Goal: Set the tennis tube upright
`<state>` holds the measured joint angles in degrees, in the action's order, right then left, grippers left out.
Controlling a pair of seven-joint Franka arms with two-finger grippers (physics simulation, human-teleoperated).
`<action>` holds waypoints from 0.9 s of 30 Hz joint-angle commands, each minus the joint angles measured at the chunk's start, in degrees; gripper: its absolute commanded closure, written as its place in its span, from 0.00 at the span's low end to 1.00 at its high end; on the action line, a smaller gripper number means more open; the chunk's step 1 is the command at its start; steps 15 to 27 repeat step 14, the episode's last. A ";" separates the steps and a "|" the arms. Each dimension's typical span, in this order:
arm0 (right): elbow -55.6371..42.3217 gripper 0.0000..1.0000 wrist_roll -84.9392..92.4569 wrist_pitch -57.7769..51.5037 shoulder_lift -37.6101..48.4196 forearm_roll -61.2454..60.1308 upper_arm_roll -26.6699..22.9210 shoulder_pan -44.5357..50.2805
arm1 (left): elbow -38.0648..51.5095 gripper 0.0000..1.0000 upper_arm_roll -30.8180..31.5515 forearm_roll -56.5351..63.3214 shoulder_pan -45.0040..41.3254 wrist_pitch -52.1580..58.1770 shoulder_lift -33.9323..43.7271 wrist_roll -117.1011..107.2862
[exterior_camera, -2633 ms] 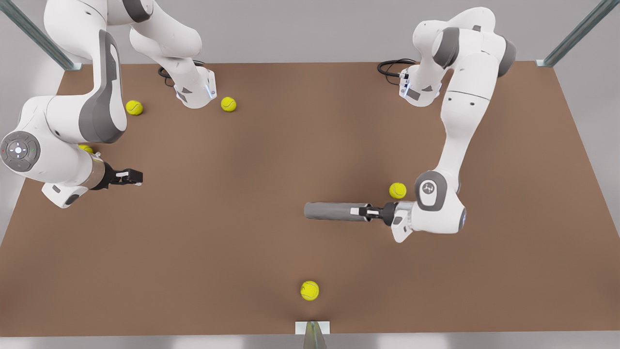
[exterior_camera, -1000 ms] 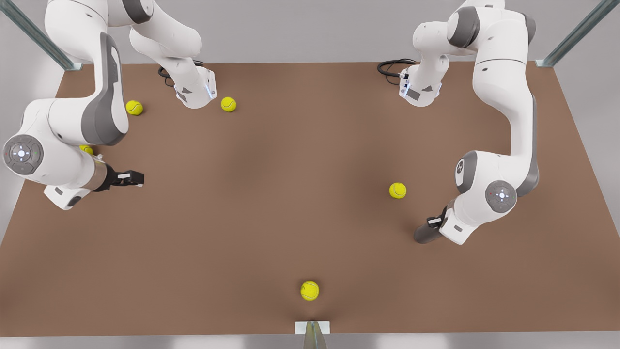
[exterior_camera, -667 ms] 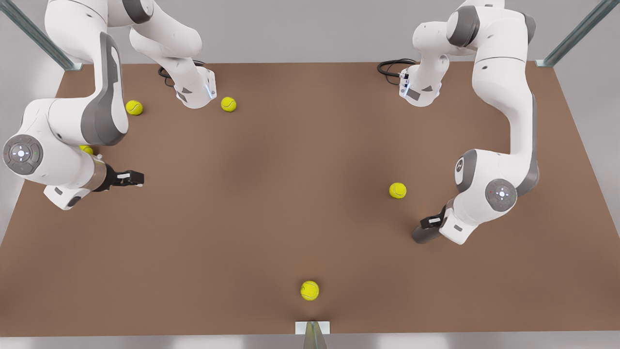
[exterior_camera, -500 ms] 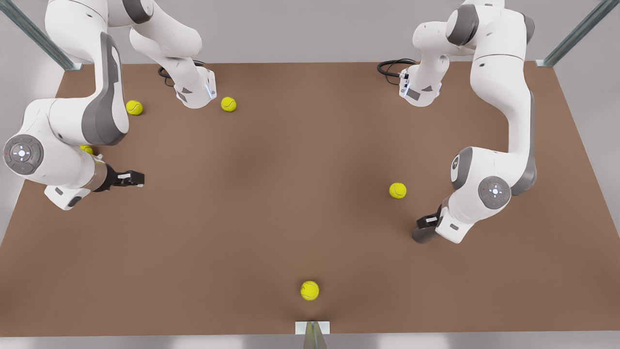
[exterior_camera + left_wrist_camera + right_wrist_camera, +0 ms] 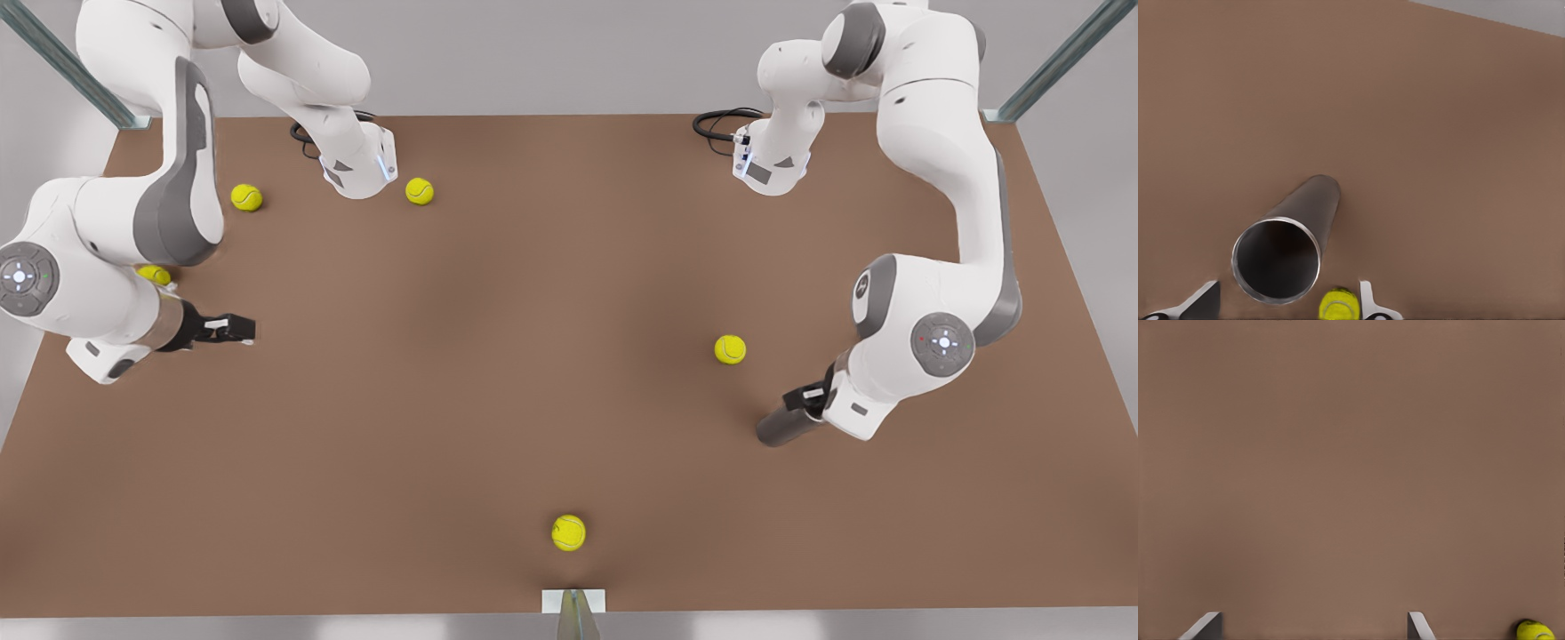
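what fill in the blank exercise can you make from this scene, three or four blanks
1. The front view shows ___ yellow tennis balls on the brown table.
2. The tennis tube is ___ of the front view's centre, at the left gripper.
3. In the left wrist view, the tube's silvery-rimmed end is ___, showing a dark inside.
4. The right gripper waits at the front view's ___ side.

Missing words: five; right; open; left

Even, diffuse overhead light; soft faint shadows under arms — no glare; sharp.
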<state>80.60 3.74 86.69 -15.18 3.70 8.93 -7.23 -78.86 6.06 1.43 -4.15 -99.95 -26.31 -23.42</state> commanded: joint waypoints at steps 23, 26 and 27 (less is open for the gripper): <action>-2.37 0.00 0.04 2.78 -0.29 0.43 0.04 0.99 | 1.60 0.00 -0.97 -1.61 2.65 15.67 11.10 22.37; -2.37 0.00 0.04 2.78 -0.29 0.43 0.04 0.99 | 1.60 0.00 -0.97 -1.61 2.65 15.67 11.10 22.37; -2.37 0.00 0.04 2.78 -0.29 0.43 0.04 0.99 | 1.60 0.00 -0.97 -1.61 2.65 15.67 11.10 22.37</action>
